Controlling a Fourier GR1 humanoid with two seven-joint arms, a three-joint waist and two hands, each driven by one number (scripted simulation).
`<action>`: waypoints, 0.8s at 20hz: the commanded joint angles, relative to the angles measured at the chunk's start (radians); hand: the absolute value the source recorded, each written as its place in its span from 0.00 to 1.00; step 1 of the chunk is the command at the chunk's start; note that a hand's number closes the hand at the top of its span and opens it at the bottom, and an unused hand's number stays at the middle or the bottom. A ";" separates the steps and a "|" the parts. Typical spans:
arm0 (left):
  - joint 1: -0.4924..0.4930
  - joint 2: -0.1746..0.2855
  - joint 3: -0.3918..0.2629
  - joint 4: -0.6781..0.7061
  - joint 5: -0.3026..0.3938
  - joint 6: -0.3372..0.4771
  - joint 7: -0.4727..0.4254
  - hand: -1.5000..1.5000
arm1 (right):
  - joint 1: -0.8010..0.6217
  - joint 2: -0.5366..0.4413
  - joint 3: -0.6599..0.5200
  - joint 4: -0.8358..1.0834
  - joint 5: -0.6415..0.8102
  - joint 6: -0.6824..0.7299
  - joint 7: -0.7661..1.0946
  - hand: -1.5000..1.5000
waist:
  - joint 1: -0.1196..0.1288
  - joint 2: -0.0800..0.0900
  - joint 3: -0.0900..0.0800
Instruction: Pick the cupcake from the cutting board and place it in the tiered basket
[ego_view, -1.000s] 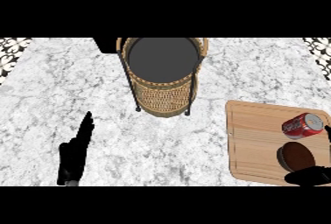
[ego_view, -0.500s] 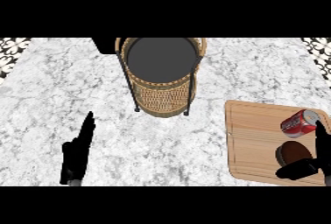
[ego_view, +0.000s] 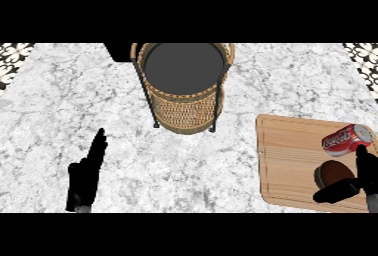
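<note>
Counter (ego_view: 221, 170) bare between board (ego_view: 291, 145) and basket (ego_view: 184, 107): open lane. Can (ego_view: 347, 137) lies at board's far right corner, just beside cupcake (ego_view: 334, 172), blocking its far side. Cupcake's left side free. Basket's top tier open from above, rim all round.

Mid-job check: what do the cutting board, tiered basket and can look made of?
Cutting board: pale wood, matt, with visible grain lines. Tiered basket: woven wicker or rattan, judging by its tan weave, on a thin dark frame, probably metal. Can: likely metal, glossy red with white lettering and a silvery end.
</note>
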 joint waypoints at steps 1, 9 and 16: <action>0.004 0.015 0.027 0.005 0.014 -0.017 0.035 0.50 | -0.021 0.016 -0.029 0.008 -0.024 0.070 0.153 0.00 | -0.002 0.005 -0.001; 0.010 0.006 0.048 0.031 0.002 -0.049 -0.006 0.50 | 0.031 0.108 -0.046 0.107 0.074 0.018 0.007 1.00 | -0.005 0.005 -0.001; -0.052 -0.032 0.076 0.134 -0.024 -0.057 -0.047 0.50 | -0.029 0.184 -0.034 0.240 0.196 0.009 -0.145 1.00 | -0.002 0.007 -0.001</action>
